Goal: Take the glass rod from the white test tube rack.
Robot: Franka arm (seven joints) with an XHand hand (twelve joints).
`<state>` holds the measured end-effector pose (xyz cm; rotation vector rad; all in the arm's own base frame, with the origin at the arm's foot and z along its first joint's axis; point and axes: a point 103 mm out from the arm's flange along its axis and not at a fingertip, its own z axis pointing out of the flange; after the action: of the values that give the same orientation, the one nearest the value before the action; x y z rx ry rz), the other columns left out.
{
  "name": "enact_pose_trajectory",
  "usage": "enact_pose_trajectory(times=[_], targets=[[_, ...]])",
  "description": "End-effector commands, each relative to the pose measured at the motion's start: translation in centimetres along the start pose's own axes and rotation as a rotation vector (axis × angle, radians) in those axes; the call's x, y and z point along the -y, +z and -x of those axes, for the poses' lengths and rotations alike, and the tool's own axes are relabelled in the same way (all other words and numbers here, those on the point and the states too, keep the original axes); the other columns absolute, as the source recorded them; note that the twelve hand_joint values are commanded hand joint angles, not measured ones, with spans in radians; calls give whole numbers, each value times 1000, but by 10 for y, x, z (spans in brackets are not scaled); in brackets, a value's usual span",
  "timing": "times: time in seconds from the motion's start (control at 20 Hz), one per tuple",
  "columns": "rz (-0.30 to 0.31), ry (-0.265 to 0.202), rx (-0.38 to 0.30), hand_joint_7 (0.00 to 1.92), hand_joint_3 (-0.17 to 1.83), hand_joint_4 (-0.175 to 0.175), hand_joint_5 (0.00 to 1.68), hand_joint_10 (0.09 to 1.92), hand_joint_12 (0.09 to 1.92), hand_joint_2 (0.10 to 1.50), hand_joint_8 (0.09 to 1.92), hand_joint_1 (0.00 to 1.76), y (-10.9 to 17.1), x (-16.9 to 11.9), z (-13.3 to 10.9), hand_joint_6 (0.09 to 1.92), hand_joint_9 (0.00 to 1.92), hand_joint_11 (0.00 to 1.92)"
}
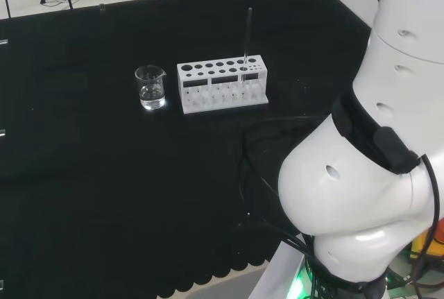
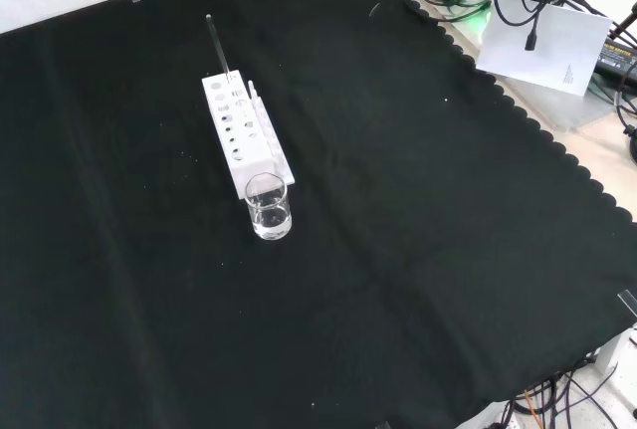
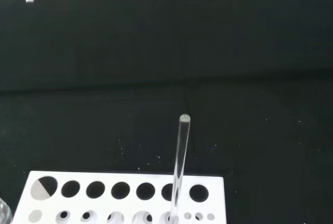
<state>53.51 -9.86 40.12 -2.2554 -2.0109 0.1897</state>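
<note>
The glass rod point(image 1: 247, 35) stands nearly upright in the white test tube rack point(image 1: 222, 85), in a hole near the rack's right end in the head view, its upper length well above the rack top. In the wrist view the rod's round tip point(image 3: 184, 118) sits close, w/ the row of holes below it. Just beside the rack's other end stands a small glass beaker point(image 1: 150, 87) w/ what looks like a little clear liquid in it; rack and beaker rest on the black cloth of the worktop point(image 1: 104, 195).

As for the hand, I cannot tell if it's released or clenched.

Risks, as I judge them: the rod is thin, clear and smooth, so a pinch could slip or miss it. Pulling at an angle instead of straight up could jam it in the hole and lift or tip the light rack (the beaker is close enough to get knocked and spill). Fingers coming down off-centre could hit the tip and lever the rod sideways.
</note>
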Motion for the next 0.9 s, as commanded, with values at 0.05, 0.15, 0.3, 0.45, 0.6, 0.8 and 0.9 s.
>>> enact_pose_trajectory(times=[0.05,0.15,0.3,0.45,0.6,0.8,0.9], targets=[[-16,-3,-12,0,522,-175,43,565,816,893,502,687,18,-13,8,87,0,0],[-19,-9,-24,0,523,-175,47,583,829,893,525,687,26,-14,11,87,0,0],[-37,15,-12,0,524,-175,51,604,858,893,547,686,38,-15,16,87,0,0],[-59,-6,-16,0,526,-175,54,634,892,895,571,683,49,-15,20,87,0,0],[-77,31,-15,0,528,-175,64,679,945,897,620,681,59,-16,22,87,0,0],[-77,-1,-43,0,534,-175,80,776,1031,899,691,675,72,-19,20,87,0,0],[-98,35,-22,0,539,-175,86,853,1094,897,755,674,78,-22,16,87,0,0]])
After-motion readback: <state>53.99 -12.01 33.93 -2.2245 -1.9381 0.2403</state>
